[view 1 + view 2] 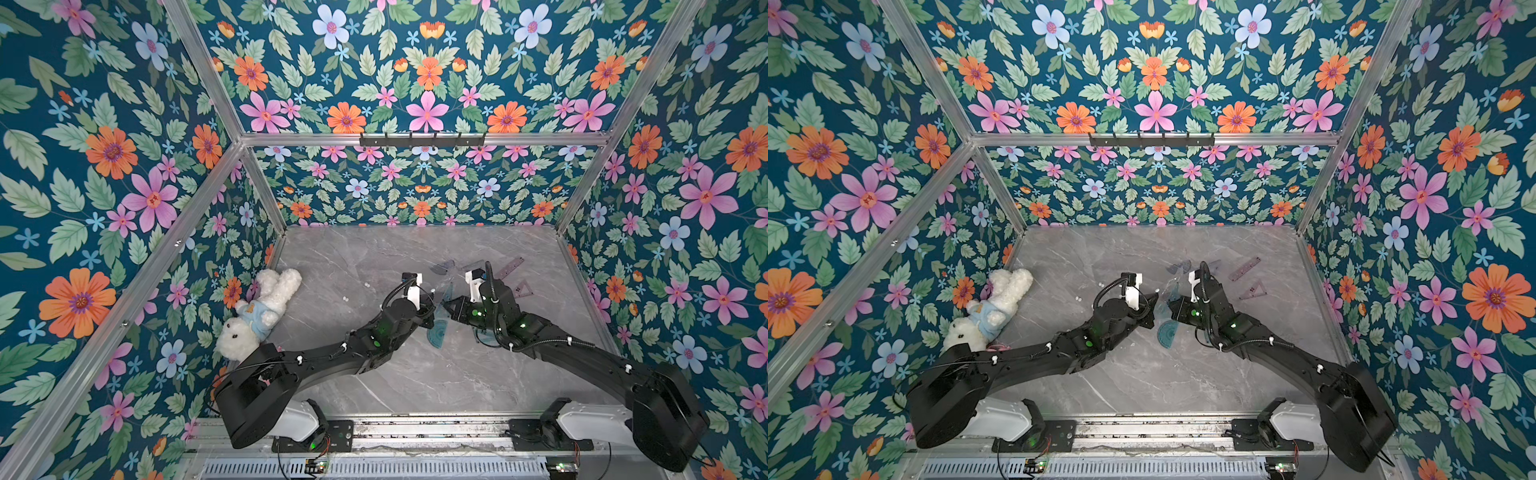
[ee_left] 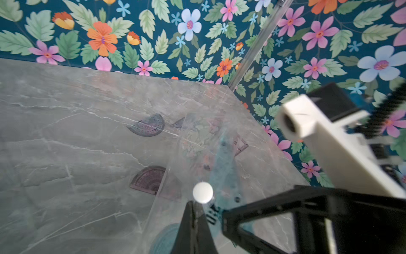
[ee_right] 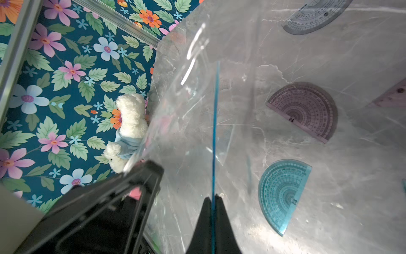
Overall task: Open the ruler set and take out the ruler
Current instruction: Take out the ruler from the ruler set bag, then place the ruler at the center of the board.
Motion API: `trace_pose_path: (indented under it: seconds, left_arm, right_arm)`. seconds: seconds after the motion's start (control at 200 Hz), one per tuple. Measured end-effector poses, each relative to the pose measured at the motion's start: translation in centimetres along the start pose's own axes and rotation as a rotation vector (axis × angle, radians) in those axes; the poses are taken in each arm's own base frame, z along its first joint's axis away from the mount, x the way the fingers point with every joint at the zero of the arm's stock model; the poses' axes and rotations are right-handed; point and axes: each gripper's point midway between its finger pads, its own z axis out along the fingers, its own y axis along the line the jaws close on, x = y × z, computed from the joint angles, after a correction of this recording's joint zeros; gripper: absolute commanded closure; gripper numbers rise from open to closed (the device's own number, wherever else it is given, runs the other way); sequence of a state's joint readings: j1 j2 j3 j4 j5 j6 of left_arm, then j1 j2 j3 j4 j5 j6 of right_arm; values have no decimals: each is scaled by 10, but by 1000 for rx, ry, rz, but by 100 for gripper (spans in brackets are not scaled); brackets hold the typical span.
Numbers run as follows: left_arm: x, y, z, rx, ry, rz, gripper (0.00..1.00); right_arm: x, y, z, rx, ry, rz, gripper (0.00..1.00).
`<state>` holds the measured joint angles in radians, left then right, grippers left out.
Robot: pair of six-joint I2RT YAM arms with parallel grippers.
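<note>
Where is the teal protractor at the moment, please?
In both top views the teal protractor lies on the marble table between the left arm and right arm.

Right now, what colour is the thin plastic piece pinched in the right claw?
Teal-blue plastic piece, clearest edge-on in the right wrist view.

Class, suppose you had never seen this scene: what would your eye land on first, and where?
Loud floral walls ring the table. Mid-table, the left gripper pinches a clear pouch while the right gripper grips a blue ruler. A white plush lies at the table's left edge.
</note>
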<state>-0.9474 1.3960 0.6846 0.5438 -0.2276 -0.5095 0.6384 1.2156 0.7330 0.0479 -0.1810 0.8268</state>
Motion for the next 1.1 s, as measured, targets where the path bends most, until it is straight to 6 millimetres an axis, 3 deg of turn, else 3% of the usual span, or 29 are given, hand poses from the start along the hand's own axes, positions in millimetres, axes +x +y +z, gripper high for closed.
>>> trace_pose_path:
  seconds: [0.19, 0.29, 0.455, 0.545, 0.74, 0.865, 1.105]
  left_arm:
    - [-12, 30, -6, -82, -30, -26, 100]
    - [-16, 48, -14, -122, -44, -44, 100]
    - [-29, 69, -34, -161, -78, -65, 100]
    - [-36, 82, -45, -189, -98, -73, 100]
    - [-35, 114, -63, -263, -104, -88, 100]
    - [-27, 127, -68, -294, -87, -99, 100]
    - [-19, 132, -68, -296, -59, -110, 100]
  right_arm:
    - [3, 7, -42, -31, -30, -32, 100]
    - [-2, -7, -66, 1, -68, -26, 100]
    - [-17, -71, -102, 155, -154, 96, 100]
    - [-18, -119, -115, 252, -177, 215, 100]
    - [-1, -200, -127, 358, -176, 498, 100]
    - [3, -214, -123, 351, -163, 558, 100]
    - [-7, -233, -110, 367, -168, 591, 100]
